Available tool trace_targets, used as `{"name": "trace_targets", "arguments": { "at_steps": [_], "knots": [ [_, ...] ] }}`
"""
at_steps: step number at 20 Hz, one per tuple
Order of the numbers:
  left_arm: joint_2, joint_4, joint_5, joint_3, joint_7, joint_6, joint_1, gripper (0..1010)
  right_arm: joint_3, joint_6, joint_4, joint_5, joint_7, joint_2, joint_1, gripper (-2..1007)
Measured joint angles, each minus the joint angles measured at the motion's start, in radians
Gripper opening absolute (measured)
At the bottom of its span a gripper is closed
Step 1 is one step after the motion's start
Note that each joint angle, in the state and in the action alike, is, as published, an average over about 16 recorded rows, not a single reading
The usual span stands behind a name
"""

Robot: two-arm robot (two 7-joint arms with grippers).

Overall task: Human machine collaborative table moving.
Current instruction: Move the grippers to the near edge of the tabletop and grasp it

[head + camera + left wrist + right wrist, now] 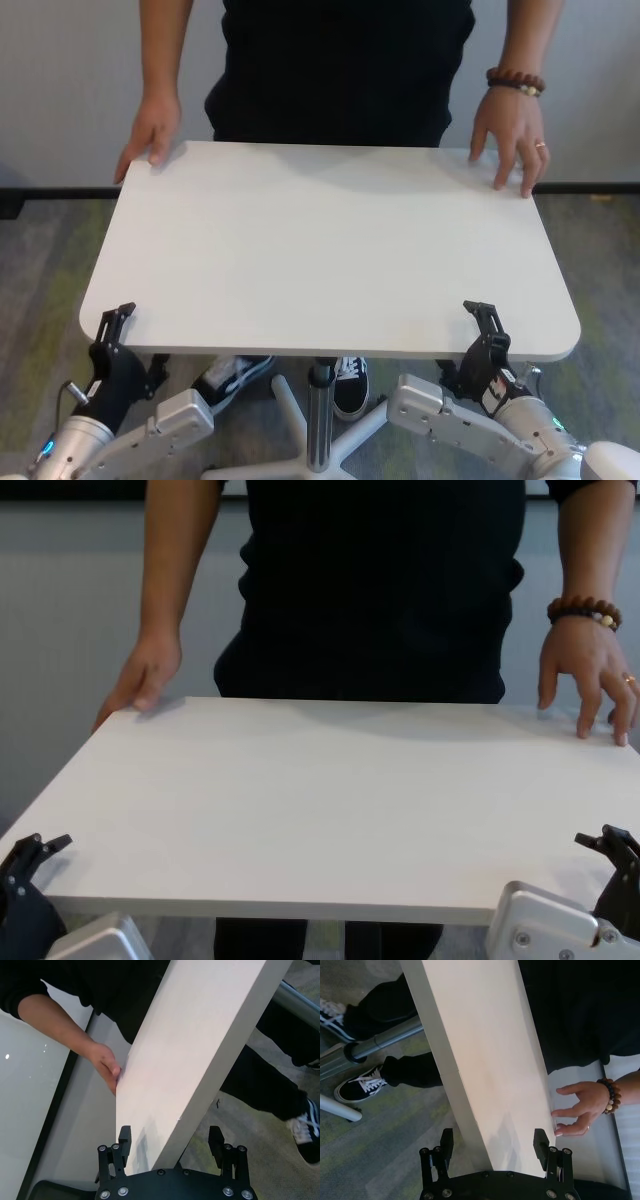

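The white table (pixel 330 240) stands between me and the human (pixel 340 60). The human, in a black top, rests one hand (pixel 150 130) on the far left corner and the other hand (pixel 510 140), with a beaded bracelet, on the far right corner. My left gripper (pixel 115 335) is open and straddles the near edge at the left corner; in the left wrist view (pixel 170 1140) the tabletop (pixel 190 1050) passes between its fingers. My right gripper (pixel 485 330) is open and straddles the near edge at the right corner, as the right wrist view (pixel 492 1142) shows.
The grey centre pole (pixel 320 420) and white base legs (pixel 285 400) stand under the table between my arms. The human's black-and-white shoes (pixel 350 385) are close to the base. Grey-green carpet (pixel 40 260) lies on both sides, with a pale wall (pixel 60 80) behind.
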Motion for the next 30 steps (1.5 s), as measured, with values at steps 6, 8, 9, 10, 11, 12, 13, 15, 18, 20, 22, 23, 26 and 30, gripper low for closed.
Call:
{"name": "trace_targets", "arguments": {
  "at_steps": [6,8,9,10,11,12,13,15,18,20,22,23,26,30],
  "knots": [
    [0.000,0.000,0.001,0.001,0.001,0.001,0.000,1000,0.010,-0.029,0.013,0.002,-0.004,-0.006,0.002,1001],
    [0.000,0.000,0.001,0.001,0.001,0.001,0.000,1000,0.012,-0.035,0.015,0.004,-0.005,-0.007,0.003,1001],
    [0.001,0.000,0.001,0.001,0.001,0.001,0.000,1000,0.013,-0.038,0.015,0.005,-0.005,-0.007,0.003,1001],
    [0.001,0.000,0.001,0.001,0.001,0.001,0.000,1000,0.014,-0.040,0.016,0.005,-0.005,-0.007,0.003,1001],
    [0.001,0.000,0.001,0.001,0.001,0.001,0.000,1000,0.014,-0.043,0.016,0.006,-0.006,-0.007,0.003,1001],
    [0.001,0.000,0.001,0.001,0.001,0.001,0.000,1000,0.015,-0.044,0.016,0.007,-0.006,-0.007,0.003,1001],
    [0.001,0.000,0.001,0.001,0.001,0.001,0.000,1000,0.015,-0.044,0.016,0.007,-0.006,-0.007,0.002,1001],
    [0.001,0.000,0.002,0.001,0.001,0.001,0.000,1000,0.014,-0.041,0.016,0.007,-0.006,-0.007,0.002,1001],
    [0.001,0.000,0.002,0.001,0.001,0.002,0.000,1000,0.013,-0.037,0.016,0.006,-0.005,-0.007,0.002,1001],
    [0.001,0.000,0.002,0.002,0.001,0.002,0.000,1000,0.013,-0.035,0.015,0.005,-0.005,-0.007,0.003,1001],
    [0.001,0.000,0.002,0.002,0.001,0.002,0.000,1000,0.012,-0.033,0.015,0.005,-0.005,-0.007,0.003,1001],
    [0.001,0.000,0.002,0.002,0.001,0.002,0.000,1000,0.012,-0.032,0.015,0.004,-0.005,-0.007,0.003,1001],
    [0.001,0.000,0.002,0.002,0.001,0.002,0.000,1000,0.012,-0.030,0.015,0.004,-0.005,-0.007,0.003,1001],
    [0.001,0.000,0.002,0.002,0.001,0.002,0.000,1000,0.011,-0.028,0.014,0.003,-0.005,-0.007,0.003,1001]
  ]
}}
